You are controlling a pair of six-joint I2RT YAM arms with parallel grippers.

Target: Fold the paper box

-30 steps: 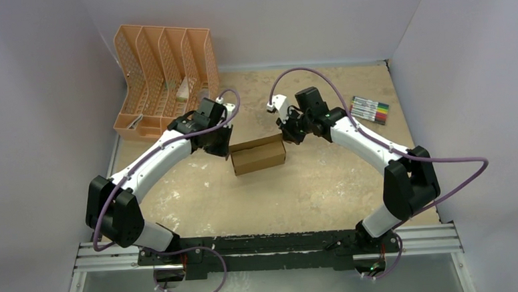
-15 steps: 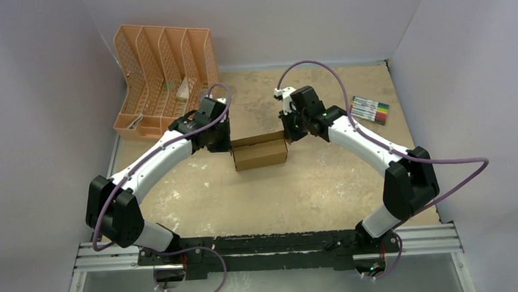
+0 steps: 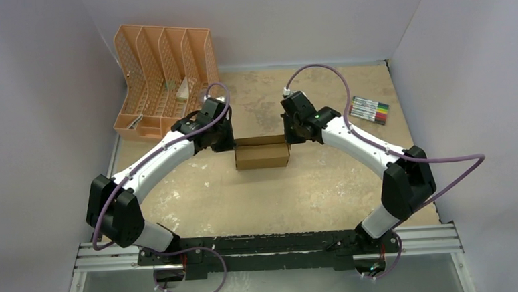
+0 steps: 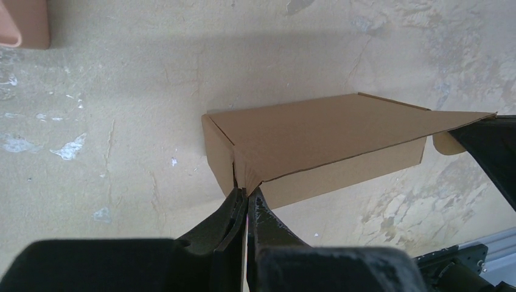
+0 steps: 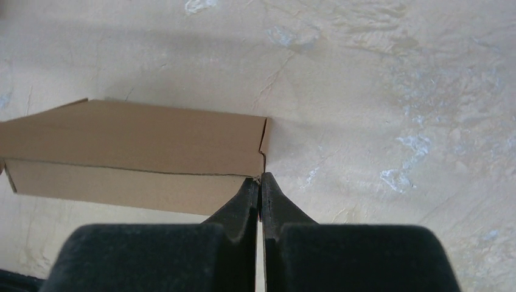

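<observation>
The paper box [image 3: 262, 154] is a small brown cardboard carton, folded into a rectangle, held up over the table's middle between both arms. My left gripper [image 3: 230, 146] is at the box's left end, shut on a corner of the box's lid flap [image 4: 246, 176]. My right gripper [image 3: 289, 139] is at the box's right end, its jaws shut, tips touching the box's corner [image 5: 263, 176]. The box's top and front wall show in the left wrist view [image 4: 316, 131] and the right wrist view [image 5: 140, 143].
A peach-orange slotted file organizer [image 3: 162, 77] stands at the back left, close behind my left arm. A pack of coloured markers [image 3: 369, 109] lies at the back right. Grey walls enclose the table on three sides.
Both grippers have stayed at the box's two ends. The box has turned from slightly tilted to square with the table's front edge.
</observation>
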